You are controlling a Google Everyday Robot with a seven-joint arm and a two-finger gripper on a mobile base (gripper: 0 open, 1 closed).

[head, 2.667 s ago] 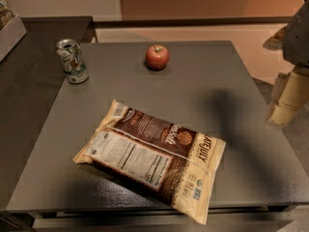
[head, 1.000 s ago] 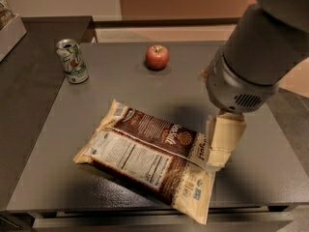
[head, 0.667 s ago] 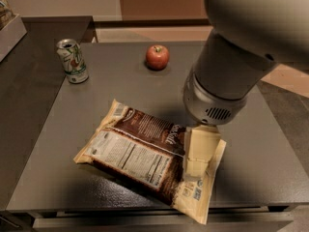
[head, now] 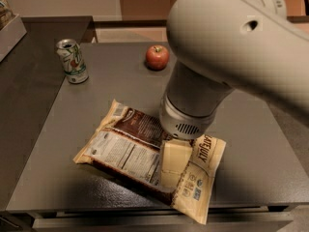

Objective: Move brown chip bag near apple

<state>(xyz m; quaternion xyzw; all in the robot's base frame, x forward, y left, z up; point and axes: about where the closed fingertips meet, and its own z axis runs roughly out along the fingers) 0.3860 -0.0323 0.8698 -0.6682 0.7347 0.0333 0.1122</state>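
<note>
The brown chip bag (head: 126, 149) lies flat on the grey table (head: 111, 88) near its front edge, label panel up, cream end toward the front right. The red apple (head: 157, 57) sits at the far middle of the table, well apart from the bag. My gripper (head: 173, 164) hangs from the big white arm (head: 227, 47) and is down over the bag's right half, its cream fingers (head: 174, 158) right at the bag's surface. The arm hides part of the bag's right side.
A green-and-white drink can (head: 72, 61) stands at the table's far left. A darker counter (head: 29, 81) adjoins the table on the left, with a pale box (head: 9, 30) at the far left edge. The floor shows to the right.
The arm has swung in from the right edge to over the bag and moved left and down onto its right half. The bag, apple and can have not moved.
</note>
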